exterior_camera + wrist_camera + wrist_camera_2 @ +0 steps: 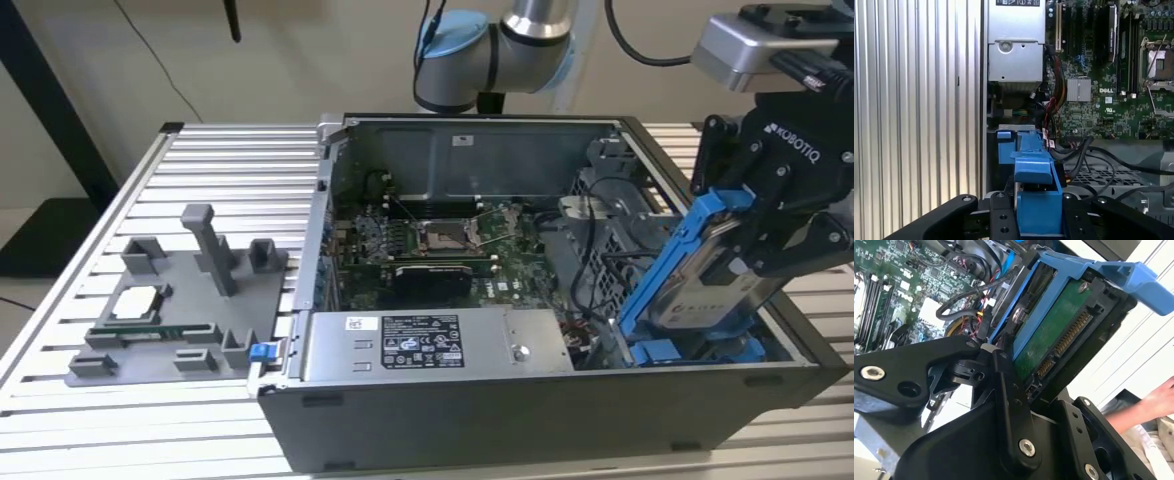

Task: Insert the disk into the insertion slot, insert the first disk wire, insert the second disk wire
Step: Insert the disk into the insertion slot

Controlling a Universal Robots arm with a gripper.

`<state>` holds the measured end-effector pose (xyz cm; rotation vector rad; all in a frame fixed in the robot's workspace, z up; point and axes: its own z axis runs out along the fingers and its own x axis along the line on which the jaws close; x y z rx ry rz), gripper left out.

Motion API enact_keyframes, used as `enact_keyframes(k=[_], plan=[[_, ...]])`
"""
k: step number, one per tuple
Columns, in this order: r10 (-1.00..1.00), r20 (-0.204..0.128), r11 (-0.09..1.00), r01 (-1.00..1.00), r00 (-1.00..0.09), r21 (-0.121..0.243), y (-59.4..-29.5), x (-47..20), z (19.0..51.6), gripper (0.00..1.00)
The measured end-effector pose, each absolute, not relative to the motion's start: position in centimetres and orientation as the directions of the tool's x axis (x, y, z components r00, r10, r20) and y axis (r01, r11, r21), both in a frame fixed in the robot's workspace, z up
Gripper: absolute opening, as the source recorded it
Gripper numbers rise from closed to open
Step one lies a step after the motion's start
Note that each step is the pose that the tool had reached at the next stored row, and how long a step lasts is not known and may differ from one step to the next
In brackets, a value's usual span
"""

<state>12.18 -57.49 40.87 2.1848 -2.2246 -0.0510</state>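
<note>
Clamping gripper point(750, 228): black fingers point(1009, 405) pinching the disk point(697, 292) by its blue frame, tight on both sides.
Disk: tilted steeply, lower end down at the slot point(707, 350), upper end up in the air.
Slot: near corner of the case point(534, 420), exterior view's right — blue rails showing under the disk.
Power box point(427, 343): just beside the slot, along the near wall.
Circuit board point(441, 240): farther back — flat on the case floor.
</note>
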Motion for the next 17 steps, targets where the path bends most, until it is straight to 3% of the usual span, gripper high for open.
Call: enact_keyframes(k=[11, 12, 17], plan=[[-1.0, -0.007, 0.018, -0.999, -0.018, 0.04, -56.8, 12.2, 38.9, 0.0], [-1.0, -0.007, 0.018, -0.999, -0.018, 0.04, -56.8, 12.2, 38.9, 1.0], [-1.0, -0.006, 0.018, -0.999, -0.018, 0.04, -56.8, 12.2, 40.2, 1.0]])
